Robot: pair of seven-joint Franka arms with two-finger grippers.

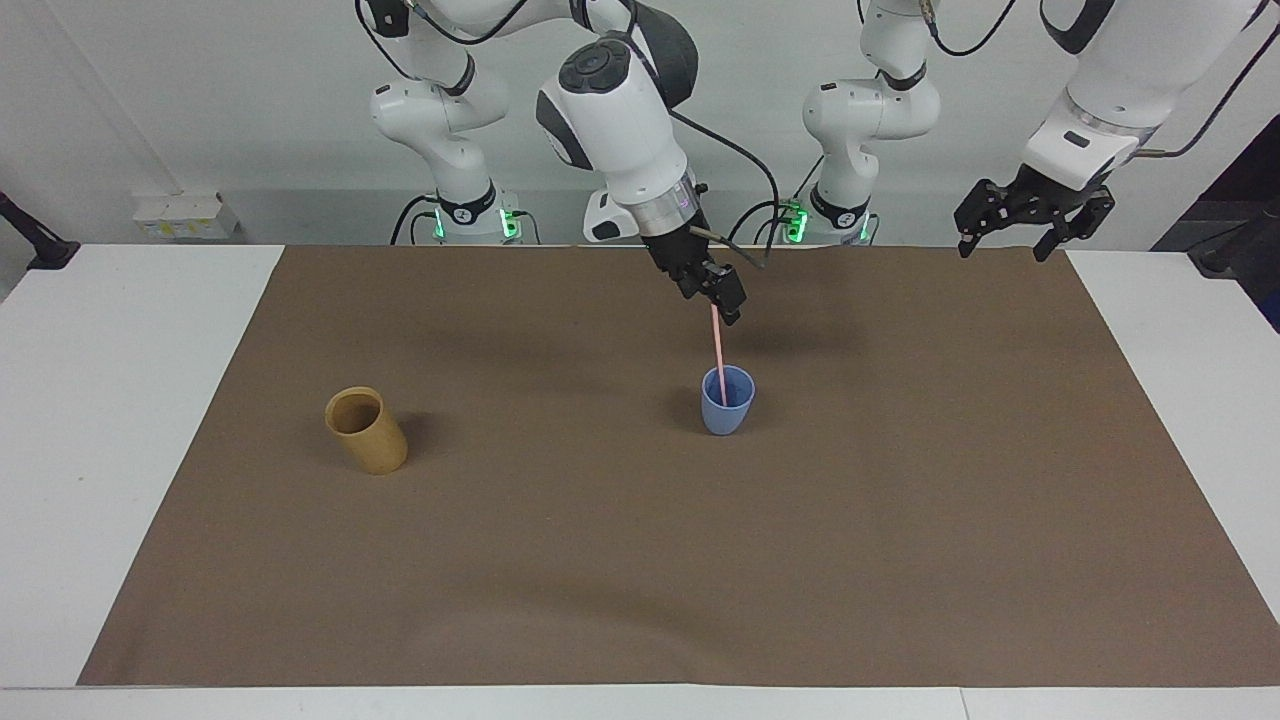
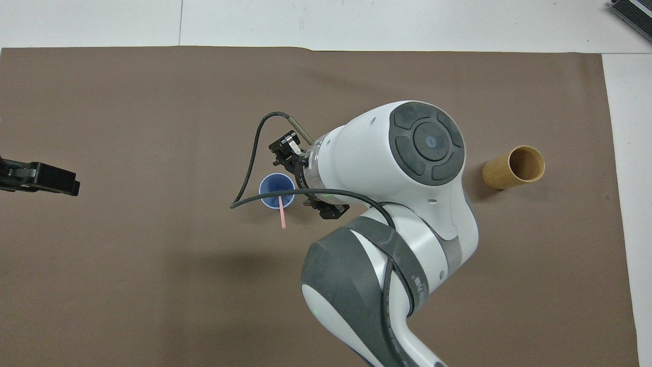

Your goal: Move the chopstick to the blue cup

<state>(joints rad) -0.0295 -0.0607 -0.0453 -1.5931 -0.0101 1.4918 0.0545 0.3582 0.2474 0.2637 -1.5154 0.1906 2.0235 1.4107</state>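
Leaning in the small light-blue plastic cup (image 1: 727, 400) mid-mat, the thin pale pink chopstick (image 1: 717, 342) tips toward 12 o'clock in the facing view, its top apparently free at the right gripper (image 1: 722, 294), jaws seemingly parted, while the waiting left gripper (image 1: 1030, 215) hangs spread over the mat's side edge, the tan bamboo-coloured cup (image 1: 366, 430) well apart.

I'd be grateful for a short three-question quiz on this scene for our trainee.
1. True or false: the pink stick lies flat on the mat.
2. Which cup holds the stick? A) blue cup B) tan cup
3. Which arm's jaws are open just above the stick's top?
Key: 1 false, it stands leaning in the cup; 2 A; 3 the right gripper.
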